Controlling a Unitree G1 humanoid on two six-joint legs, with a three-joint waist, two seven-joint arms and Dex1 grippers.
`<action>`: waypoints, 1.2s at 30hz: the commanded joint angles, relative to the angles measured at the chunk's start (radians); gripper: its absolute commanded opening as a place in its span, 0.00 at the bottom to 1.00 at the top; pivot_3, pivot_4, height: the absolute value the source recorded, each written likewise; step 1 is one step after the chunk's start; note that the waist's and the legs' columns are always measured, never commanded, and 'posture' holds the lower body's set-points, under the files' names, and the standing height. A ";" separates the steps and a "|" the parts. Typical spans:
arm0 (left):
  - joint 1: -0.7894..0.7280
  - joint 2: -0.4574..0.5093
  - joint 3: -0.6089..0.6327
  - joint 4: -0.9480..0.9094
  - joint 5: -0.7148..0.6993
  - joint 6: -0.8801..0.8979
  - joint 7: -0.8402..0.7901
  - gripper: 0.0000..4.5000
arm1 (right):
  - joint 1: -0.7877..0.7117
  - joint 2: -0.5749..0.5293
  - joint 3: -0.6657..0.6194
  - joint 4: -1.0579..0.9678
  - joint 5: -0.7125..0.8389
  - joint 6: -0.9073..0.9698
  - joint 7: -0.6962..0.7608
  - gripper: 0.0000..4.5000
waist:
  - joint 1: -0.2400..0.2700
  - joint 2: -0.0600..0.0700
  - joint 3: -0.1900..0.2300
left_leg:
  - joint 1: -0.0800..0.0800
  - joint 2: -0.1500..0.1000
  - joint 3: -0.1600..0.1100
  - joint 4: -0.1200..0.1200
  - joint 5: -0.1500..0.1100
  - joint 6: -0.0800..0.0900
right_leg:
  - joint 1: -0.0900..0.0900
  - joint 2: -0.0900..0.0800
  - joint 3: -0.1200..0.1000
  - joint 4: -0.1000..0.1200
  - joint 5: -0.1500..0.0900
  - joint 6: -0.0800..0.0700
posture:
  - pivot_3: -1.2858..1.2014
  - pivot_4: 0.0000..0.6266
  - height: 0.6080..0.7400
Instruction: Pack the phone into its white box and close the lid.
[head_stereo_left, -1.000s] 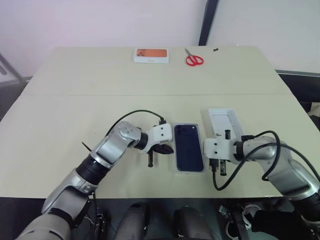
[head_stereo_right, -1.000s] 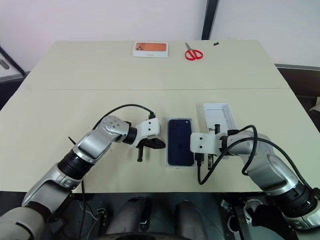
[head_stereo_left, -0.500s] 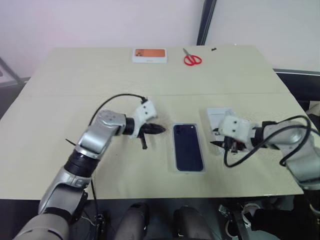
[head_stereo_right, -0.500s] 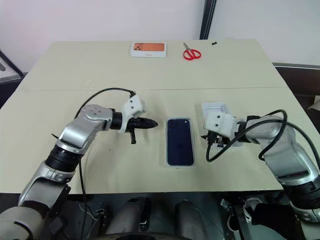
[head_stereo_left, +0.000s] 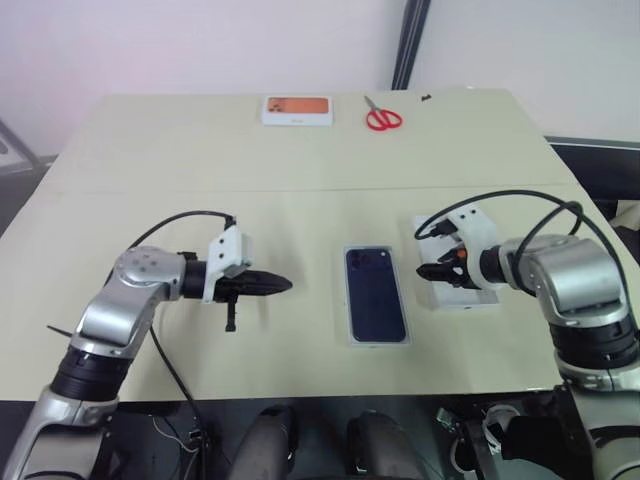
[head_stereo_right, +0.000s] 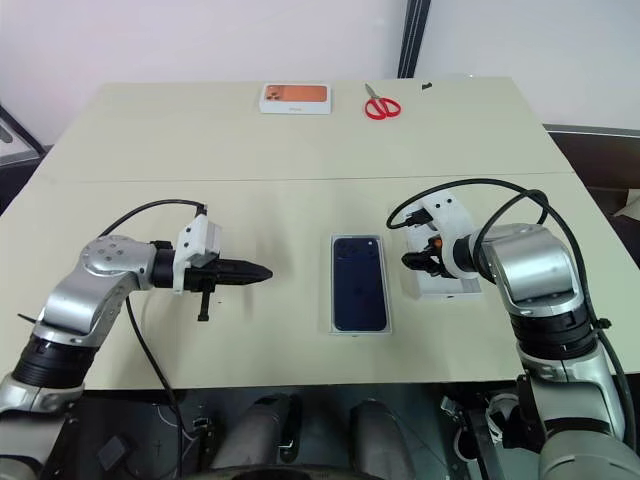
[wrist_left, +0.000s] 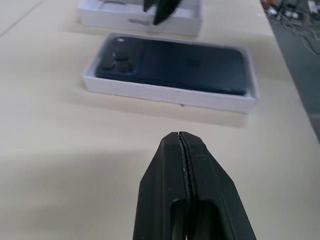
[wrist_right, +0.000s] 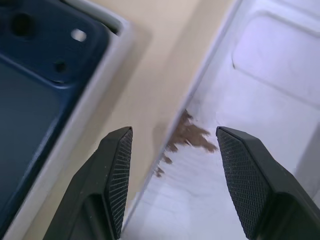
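The phone (head_stereo_left: 377, 294) lies in the white box (wrist_left: 170, 95). My right gripper (wrist_right: 172, 172), jaws open, straddles what looks like the lid (head_stereo_left: 458, 297)'s edge; it could slip. Left gripper (wrist_left: 182, 145) jaws are closed, empty.

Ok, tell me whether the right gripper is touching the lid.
Cannot tell. In the right wrist view the right gripper stands open with its fingers either side of the lid edge, but neither pad's contact nor a gap shows plainly.

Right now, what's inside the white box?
The phone lies back-up inside the white box, camera cluster showing. It covers the box floor, so nothing beneath it can be seen.
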 joint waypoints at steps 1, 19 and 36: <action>0.021 0.009 -0.001 -0.042 -0.004 -0.046 0.001 0.00 | -0.022 0.011 0.002 0.013 0.024 0.024 -0.055 0.57 | -0.003 0.000 0.000 | 0.000 0.000 0.000 0.000 0.000 0.001 | 0.000 0.000 0.000 0.000 0.000 0.000 | 0.52 0.24 1.00; 0.045 -0.012 0.122 0.055 -0.030 -0.066 0.165 0.00 | -0.174 0.230 -0.477 0.078 0.702 0.025 -0.157 0.01 | -0.008 0.000 0.000 | 0.000 0.000 0.001 -0.003 -0.001 0.002 | -0.003 0.002 0.001 0.003 0.000 0.000 | 0.52 0.24 1.00; -0.067 -0.027 0.069 0.100 -0.012 -0.085 0.186 0.00 | 0.393 0.588 -0.060 -0.152 1.816 -0.682 -1.477 0.01 | -0.015 0.000 0.000 | -0.001 0.001 0.002 0.000 -0.001 0.004 | -0.004 0.002 0.002 0.005 0.000 0.001 | 0.52 0.24 1.00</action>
